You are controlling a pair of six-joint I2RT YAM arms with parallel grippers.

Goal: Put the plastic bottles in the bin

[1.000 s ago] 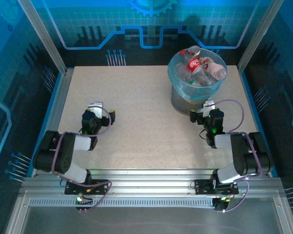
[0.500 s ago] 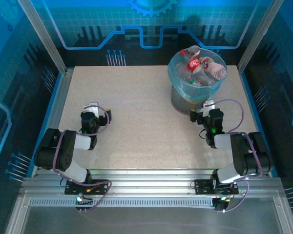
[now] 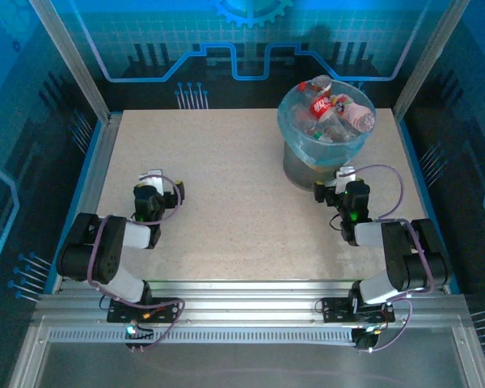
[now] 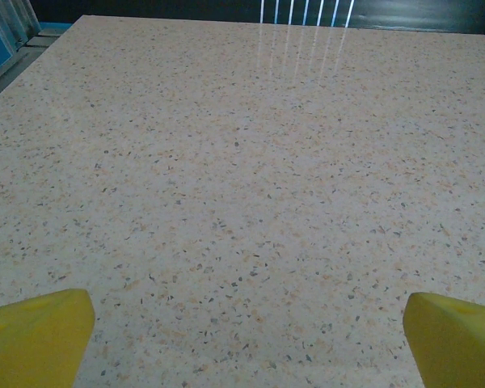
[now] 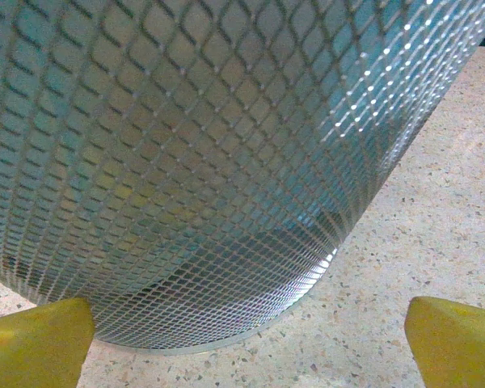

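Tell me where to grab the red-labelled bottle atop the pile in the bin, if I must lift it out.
Take the red-labelled bottle across its labelled middle, coming straight down from above. It seems to lie on its side atop the other bottles, so its flanks are exposed, while the bin wall blocks any sideways approach. The open right gripper beside the bin is nearer.

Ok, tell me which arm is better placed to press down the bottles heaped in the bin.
Likely right. The right gripper, open, sits just in front of the bin, its camera close on the mesh wall, bottles piled above. The left gripper, also open, is far across the table.
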